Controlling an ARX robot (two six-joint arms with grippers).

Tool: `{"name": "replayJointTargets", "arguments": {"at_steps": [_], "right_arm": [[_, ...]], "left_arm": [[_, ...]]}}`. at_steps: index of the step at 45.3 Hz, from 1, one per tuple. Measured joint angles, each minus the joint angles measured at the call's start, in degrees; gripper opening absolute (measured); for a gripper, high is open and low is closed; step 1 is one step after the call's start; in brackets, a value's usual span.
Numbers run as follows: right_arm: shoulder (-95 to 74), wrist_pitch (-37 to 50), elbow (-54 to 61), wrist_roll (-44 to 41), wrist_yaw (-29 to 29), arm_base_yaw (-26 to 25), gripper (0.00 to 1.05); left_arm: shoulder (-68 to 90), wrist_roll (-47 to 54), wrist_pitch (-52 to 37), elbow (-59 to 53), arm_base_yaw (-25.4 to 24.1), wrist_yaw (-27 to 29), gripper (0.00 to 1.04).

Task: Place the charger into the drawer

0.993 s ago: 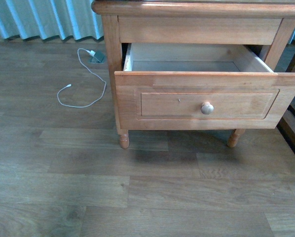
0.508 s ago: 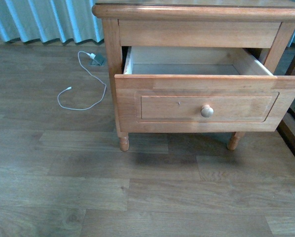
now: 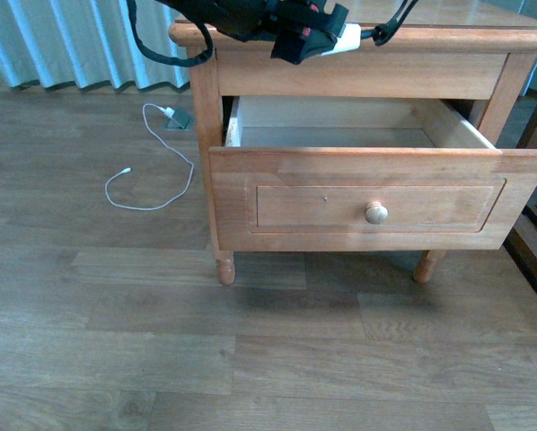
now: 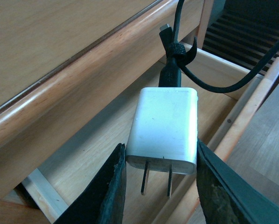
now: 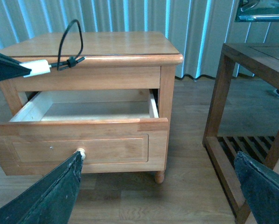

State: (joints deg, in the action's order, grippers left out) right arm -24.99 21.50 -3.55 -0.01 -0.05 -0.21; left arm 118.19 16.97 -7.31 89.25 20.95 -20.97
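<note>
The charger [image 4: 165,128], a small white plug block with two prongs and a black looped cable [image 4: 177,60], is clamped between the dark fingers of my left gripper [image 4: 162,186]. In the front view my left gripper [image 3: 318,40] holds the charger [image 3: 345,38] level with the nightstand top's front edge, above the drawer [image 3: 376,202], which stands pulled out. Its pale interior [image 3: 331,135] holds nothing that I can see, and a round knob [image 3: 376,213] sits on its front. In the right wrist view my right gripper [image 5: 160,186] is open, low in front of the drawer [image 5: 83,140], holding nothing.
A white plug with a long white cable [image 3: 152,153] lies on the wooden floor left of the nightstand [image 3: 448,18]. A dark wooden slatted table [image 5: 251,93] stands close on the right. Blue-white curtains [image 3: 71,40] hang behind.
My left arm with the charger has come into the front view at the top, above the open drawer. The drawer sits a little lower in the picture than before.
</note>
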Motion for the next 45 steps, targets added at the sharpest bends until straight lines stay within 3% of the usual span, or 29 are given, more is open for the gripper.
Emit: {"name": "replayJointTargets", "arguments": {"at_steps": [14, 25, 32, 45], "right_arm": [[0.0, 0.0, 0.0, 0.0, 0.0, 0.0, 0.96], [0.0, 0.0, 0.0, 0.0, 0.0, 0.0, 0.96], [0.0, 0.0, 0.0, 0.0, 0.0, 0.0, 0.96], [0.0, 0.0, 0.0, 0.0, 0.0, 0.0, 0.96]], "left_arm": [[12.5, -2.0, -0.3, 8.9, 1.7, 3.6, 0.38], [12.4, -3.5, -5.8, 8.7, 2.8, 8.0, 0.77], [6.3, -4.5, -10.2, 2.6, 2.3, 16.2, 1.00], [-15.6, -5.5, -15.5, -16.8, -3.8, 28.5, 0.99]]}}
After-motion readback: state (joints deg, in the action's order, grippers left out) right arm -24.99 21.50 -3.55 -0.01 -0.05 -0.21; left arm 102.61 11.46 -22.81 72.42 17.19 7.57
